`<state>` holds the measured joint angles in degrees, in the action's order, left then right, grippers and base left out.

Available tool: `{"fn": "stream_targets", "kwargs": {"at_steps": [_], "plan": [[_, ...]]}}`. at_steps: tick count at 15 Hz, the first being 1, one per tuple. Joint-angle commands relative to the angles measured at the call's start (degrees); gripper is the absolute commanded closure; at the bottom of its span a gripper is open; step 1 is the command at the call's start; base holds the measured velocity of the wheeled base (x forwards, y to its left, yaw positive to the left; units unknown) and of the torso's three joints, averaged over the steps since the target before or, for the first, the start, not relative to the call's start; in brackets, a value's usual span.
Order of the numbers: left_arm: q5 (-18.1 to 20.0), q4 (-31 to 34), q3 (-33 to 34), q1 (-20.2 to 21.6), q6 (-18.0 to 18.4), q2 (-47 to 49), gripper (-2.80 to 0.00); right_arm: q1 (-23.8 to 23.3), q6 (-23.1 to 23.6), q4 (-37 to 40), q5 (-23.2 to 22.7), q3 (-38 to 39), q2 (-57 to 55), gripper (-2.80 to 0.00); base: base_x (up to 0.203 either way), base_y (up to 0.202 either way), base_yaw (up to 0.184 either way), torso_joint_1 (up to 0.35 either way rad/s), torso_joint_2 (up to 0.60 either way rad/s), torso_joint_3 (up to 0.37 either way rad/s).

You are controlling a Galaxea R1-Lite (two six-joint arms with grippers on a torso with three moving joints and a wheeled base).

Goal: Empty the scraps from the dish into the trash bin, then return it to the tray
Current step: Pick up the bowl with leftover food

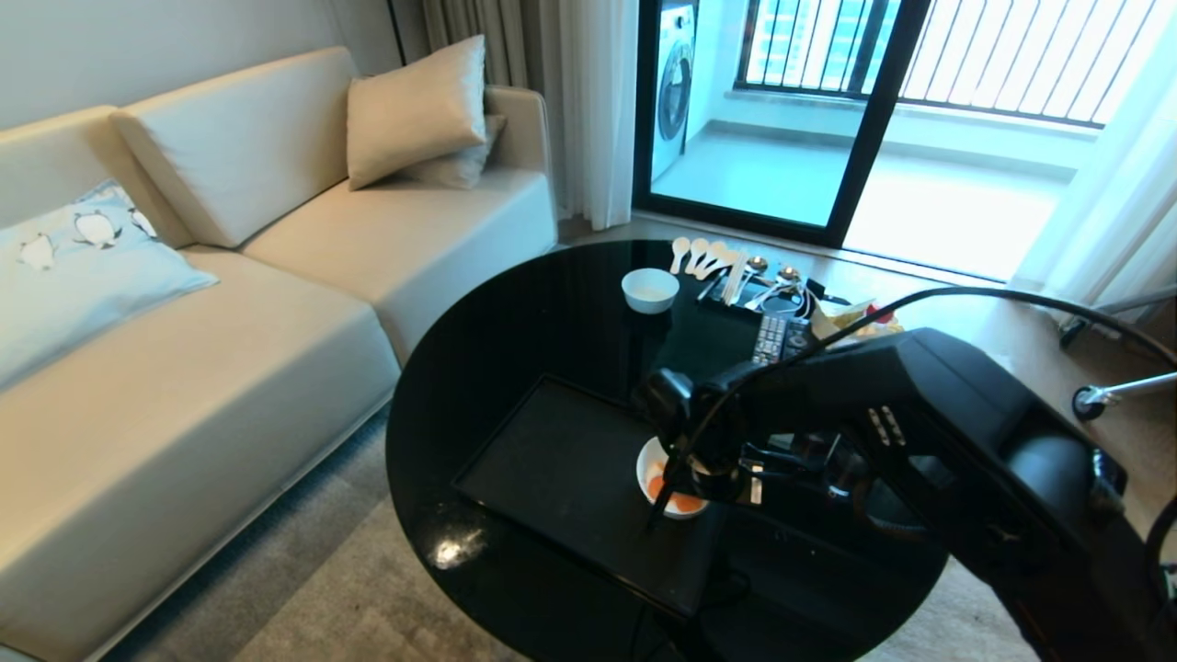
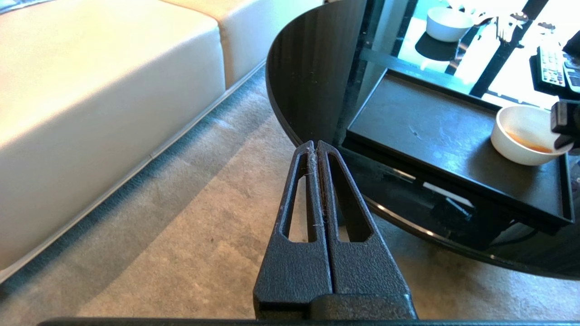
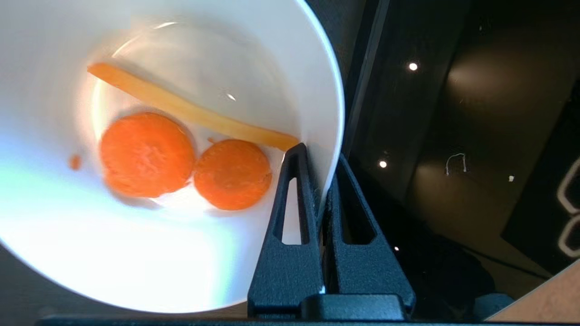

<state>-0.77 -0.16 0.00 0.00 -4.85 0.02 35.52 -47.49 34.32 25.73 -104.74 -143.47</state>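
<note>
The right tool (image 3: 322,181) pinches only the thin rim of the dish (image 3: 149,253), one finger inside and one outside; on so glossy a wall the bowl may swivel or slip when lifted, spilling the scraps (image 3: 147,154) onto the tray (image 1: 561,460) or tabletop (image 1: 515,313); the dish sits at the tray's far right corner; the trash bin is out of sight; the left tool (image 2: 316,149) hangs pressed together beside the tabletop.

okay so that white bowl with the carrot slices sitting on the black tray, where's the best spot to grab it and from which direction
Probably the rim, from above. The bowl sits upright on the tray with thin walls and an open top, so one finger can slip inside and one outside. The right gripper is clamped that way now, on the rim nearest the robot, clear of the carrot slices. The left gripper hangs shut beside the table.
</note>
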Motion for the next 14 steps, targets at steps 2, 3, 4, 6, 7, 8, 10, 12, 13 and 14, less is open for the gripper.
{"fn": "stream_targets", "kwargs": {"at_steps": [2,3,4,6,7,8,10,12,13,14], "plan": [[0.0,0.0,0.0,0.0,-0.1,0.0,0.00,0.1,-0.4,0.3,0.1,0.0,-0.5,0.00,0.000,0.000,0.000,0.000,0.00,0.000],[0.0,0.0,0.0,0.0,-0.1,0.0,0.00,0.1,-0.4,0.3,0.1,0.0,-0.6,0.00,0.000,0.000,0.000,0.000,0.00,0.000],[0.0,0.0,0.0,0.0,-0.1,0.0,0.00,0.1,-0.5,0.3,0.1,0.0,-0.5,0.00,0.000,0.000,0.000,0.000,0.00,0.000],[0.0,0.0,0.0,0.0,-0.1,0.0,0.00,0.1,-0.9,0.2,0.1,0.0,-0.1,0.00,0.000,0.000,0.000,0.000,0.00,0.000],[0.0,0.0,0.0,0.0,-0.1,0.0,0.00,0.1,-0.9,0.2,0.1,0.0,0.2,0.00,0.000,0.000,0.000,0.000,0.00,0.000],[0.0,0.0,0.0,0.0,-0.1,0.0,0.00,0.1,-1.5,0.2,0.1,-0.1,0.8,0.00,0.000,0.000,0.000,0.000,0.00,0.000],[0.0,0.0,0.0,0.0,-0.1,0.0,0.00,0.0,-2.8,0.3,0.0,0.1,2.2,0.00,0.000,0.000,0.000,0.000,0.00,0.000],[0.0,0.0,0.0,0.0,-0.1,0.0,0.00,-0.3,-4.3,2.5,0.0,0.2,3.8,0.00,0.000,0.000,0.000,0.000,0.00,0.000],[0.0,0.0,0.0,0.0,-0.1,0.0,0.00,-0.6,-5.8,4.2,-0.1,0.2,4.7,0.00,0.000,0.000,0.000,0.000,0.00,0.000],[0.0,0.0,0.0,0.0,-0.1,0.0,0.00,-0.9,-7.3,5.6,-0.1,0.3,5.6,0.00,0.000,0.000,0.000,0.000,0.00,0.000]]}}
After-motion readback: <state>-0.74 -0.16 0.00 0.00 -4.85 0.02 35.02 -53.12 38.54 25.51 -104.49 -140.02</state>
